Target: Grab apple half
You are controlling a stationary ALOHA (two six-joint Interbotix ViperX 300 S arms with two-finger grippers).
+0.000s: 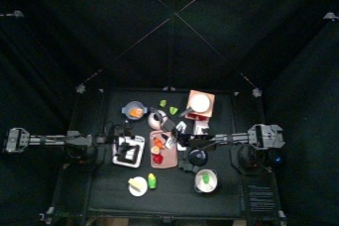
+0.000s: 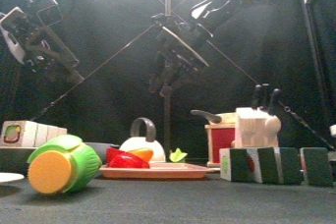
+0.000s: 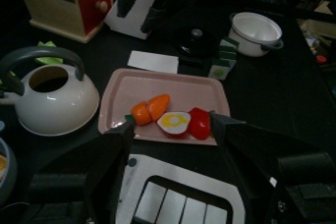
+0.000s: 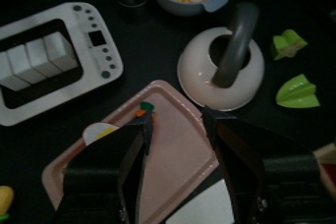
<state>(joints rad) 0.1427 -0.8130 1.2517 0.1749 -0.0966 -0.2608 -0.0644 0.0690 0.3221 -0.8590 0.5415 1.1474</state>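
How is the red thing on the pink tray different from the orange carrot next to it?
The apple half is red and rounded; the carrot is orange, long and tapers to one end. On the pink tray the carrot sits toward the white kettle, and the apple half sits on the other side of the egg half. Both are play food, lying flat on the tray and untouched by a pincer.
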